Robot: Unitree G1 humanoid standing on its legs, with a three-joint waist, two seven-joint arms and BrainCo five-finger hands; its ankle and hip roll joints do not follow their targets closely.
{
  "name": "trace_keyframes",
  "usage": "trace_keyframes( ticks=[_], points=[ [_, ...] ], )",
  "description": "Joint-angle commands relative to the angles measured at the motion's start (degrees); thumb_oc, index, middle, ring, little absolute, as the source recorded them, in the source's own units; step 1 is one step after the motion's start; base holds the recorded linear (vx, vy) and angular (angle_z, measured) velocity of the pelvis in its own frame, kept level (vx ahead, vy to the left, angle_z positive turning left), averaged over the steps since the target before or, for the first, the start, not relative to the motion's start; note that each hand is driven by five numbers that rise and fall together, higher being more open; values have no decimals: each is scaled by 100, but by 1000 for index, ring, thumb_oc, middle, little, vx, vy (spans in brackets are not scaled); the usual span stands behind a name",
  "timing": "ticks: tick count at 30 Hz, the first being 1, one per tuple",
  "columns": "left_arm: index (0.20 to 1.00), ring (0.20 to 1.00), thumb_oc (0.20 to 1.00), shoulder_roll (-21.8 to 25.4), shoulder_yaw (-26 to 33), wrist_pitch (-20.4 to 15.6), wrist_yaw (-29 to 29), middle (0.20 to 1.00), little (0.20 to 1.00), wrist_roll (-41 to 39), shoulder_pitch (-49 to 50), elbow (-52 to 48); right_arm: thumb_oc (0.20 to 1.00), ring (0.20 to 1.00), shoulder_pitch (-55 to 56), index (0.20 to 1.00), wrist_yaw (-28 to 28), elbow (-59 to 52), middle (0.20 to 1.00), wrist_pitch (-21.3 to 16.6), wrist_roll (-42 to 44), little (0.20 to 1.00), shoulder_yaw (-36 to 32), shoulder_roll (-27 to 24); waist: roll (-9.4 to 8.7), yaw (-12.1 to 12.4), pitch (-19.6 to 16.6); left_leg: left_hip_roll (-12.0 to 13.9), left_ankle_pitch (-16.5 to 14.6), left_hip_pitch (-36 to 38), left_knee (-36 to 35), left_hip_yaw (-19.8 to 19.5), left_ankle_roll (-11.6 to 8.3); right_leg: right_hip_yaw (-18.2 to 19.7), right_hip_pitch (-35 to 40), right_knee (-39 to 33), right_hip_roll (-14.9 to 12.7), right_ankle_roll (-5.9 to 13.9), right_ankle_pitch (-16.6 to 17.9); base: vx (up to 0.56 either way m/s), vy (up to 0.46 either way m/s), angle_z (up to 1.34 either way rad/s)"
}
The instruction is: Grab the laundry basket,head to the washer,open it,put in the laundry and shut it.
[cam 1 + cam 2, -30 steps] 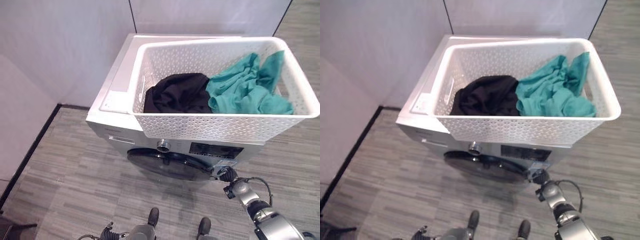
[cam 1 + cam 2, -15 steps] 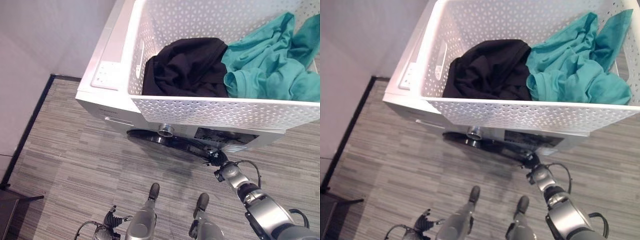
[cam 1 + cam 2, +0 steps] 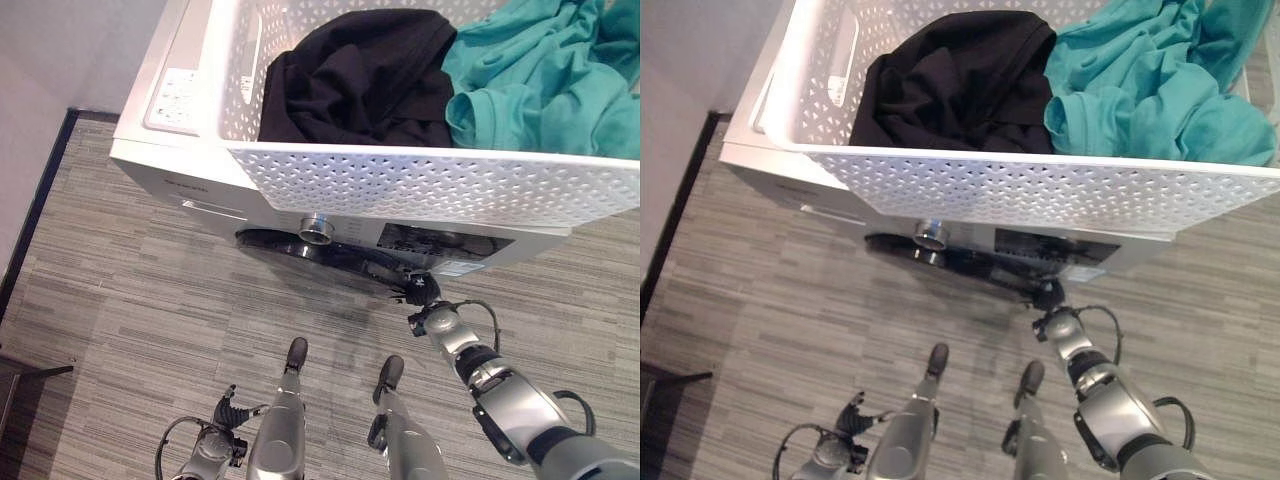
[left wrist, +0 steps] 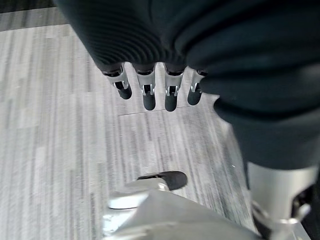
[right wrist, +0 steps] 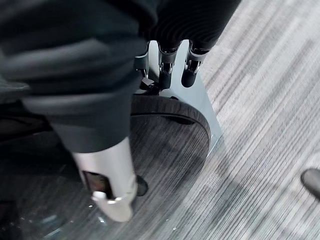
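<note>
The white perforated laundry basket (image 3: 420, 185) rests on top of the silver washer (image 3: 195, 190). A black garment (image 3: 350, 70) and a teal garment (image 3: 540, 80) lie inside it. Under the basket's front wall is the washer's dark round door (image 3: 300, 250), slightly open, with a metal knob (image 3: 317, 227) above it. My right hand (image 3: 420, 290) reaches the door's right edge; in the right wrist view its straight fingers (image 5: 165, 62) touch the door rim (image 5: 170, 107) and hold nothing. Low at my left side, my left hand (image 3: 218, 447) hangs with its fingers (image 4: 145, 92) straight over the floor.
Grey striped floor (image 3: 130, 320) spreads before the washer. A pale wall with a dark skirting strip (image 3: 40, 200) runs along the left. A dark object (image 3: 20, 385) sits at the lower left edge. The basket overhangs the washer's front.
The camera has moved closer and tipped down, so basket and washer look larger and higher. My right hand stays at the door's right edge.
</note>
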Motion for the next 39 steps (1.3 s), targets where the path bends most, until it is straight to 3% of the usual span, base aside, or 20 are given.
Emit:
trace_keyframes(
  ticks=[1, 2, 7, 13, 20, 27, 34, 36, 38, 39],
  points=[
    [1000, 1000, 1000, -140, -763, 34, 273, 1000, 1000, -68, -257, 321, 1000, 1000, -198, 1000, 626, -135, 1000, -285, 686, 1000, 633, 2331, -367, 731, 64, -172, -18, -105, -76, 206, 257, 540, -87, 2, -816, 534, -173, -17, -20, -7],
    [1000, 1000, 1000, -176, -850, 32, 391, 1000, 1000, -51, -307, 364, 1000, 1000, 50, 1000, 768, -272, 1000, -314, 1050, 1000, 1021, 2708, -408, 796, 71, -155, -33, -59, -76, 187, 251, 535, -53, 2, -810, 532, -175, -19, -8, -11],
    [1000, 1000, 1000, -216, -947, 107, 496, 1000, 1000, -31, -254, 461, 1000, 1000, 342, 1000, 943, -426, 1000, -305, 1851, 1000, 1396, 3157, -492, 957, 44, -129, -52, 22, -76, 173, 247, 451, 51, 2, -829, 533, -173, -5, -17, -11],
    [1000, 1000, 1000, -152, -918, 357, 722, 1000, 1000, 286, -192, 1089, 1000, 1000, 750, 1000, 1043, -279, 1000, -221, 2802, 1000, 1960, 3938, -717, 1582, -35, -46, -186, 376, -52, 81, 271, 277, 458, 2, -815, 519, -235, 35, -55, 4],
    [1000, 1000, 1000, -69, -908, 478, 1035, 1000, 1000, 424, -506, 1093, 1000, 1000, 741, 1000, 944, -340, 1000, -231, 3203, 1000, 1947, 4013, -910, 1811, -150, 26, -274, 523, 44, -35, 228, 174, 730, 2, -759, 478, -323, 53, -67, 34],
    [1000, 1000, 1000, -151, -1013, 558, 1138, 1000, 1000, 562, -672, 1056, 1000, 1000, 567, 1000, 946, -587, 1000, -263, 3395, 1000, 1968, 3920, -983, 1752, -280, 246, -302, 722, 74, 159, 149, 358, 766, 2, -586, 409, -377, 24, -58, -1],
    [1000, 1000, 1000, -301, -1214, 569, 1160, 1000, 1000, 433, -986, 697, 1000, 1000, 443, 1000, 901, -872, 1000, -228, 3476, 1000, 1909, 3590, -924, 1462, -380, 378, -183, 771, 14, 212, 38, 416, 745, 2, -461, 362, -426, 19, -89, -6],
    [1000, 1000, 1000, -333, -1330, 627, 1243, 1000, 1000, 478, -1238, 477, 1000, 1000, 213, 1000, 894, -1099, 1000, -267, 3647, 1000, 1756, 3415, -794, 1437, -328, 537, 270, 581, -76, 150, -225, 286, 622, 2, -352, 342, -464, -121, -139, -5],
    [1000, 1000, 1000, -471, -1493, 674, 1412, 1000, 1000, 534, -1722, 405, 1000, 1000, -64, 1000, 847, -1116, 1000, -319, 3771, 1000, 1360, 3100, -849, 1373, -212, 620, 970, 83, -76, -34, -556, 74, 483, 2, -403, 329, -537, -219, -109, -6],
    [1000, 1000, 1000, -584, -1491, 667, 1439, 1000, 1000, 598, -1934, 424, 1000, 1000, -186, 1000, 841, -1100, 1000, -350, 3803, 1000, 1200, 2949, -928, 1259, -176, 582, 811, 36, -76, 54, -545, -79, 350, 2, -510, 317, -496, -265, -118, 18]
  ],
)
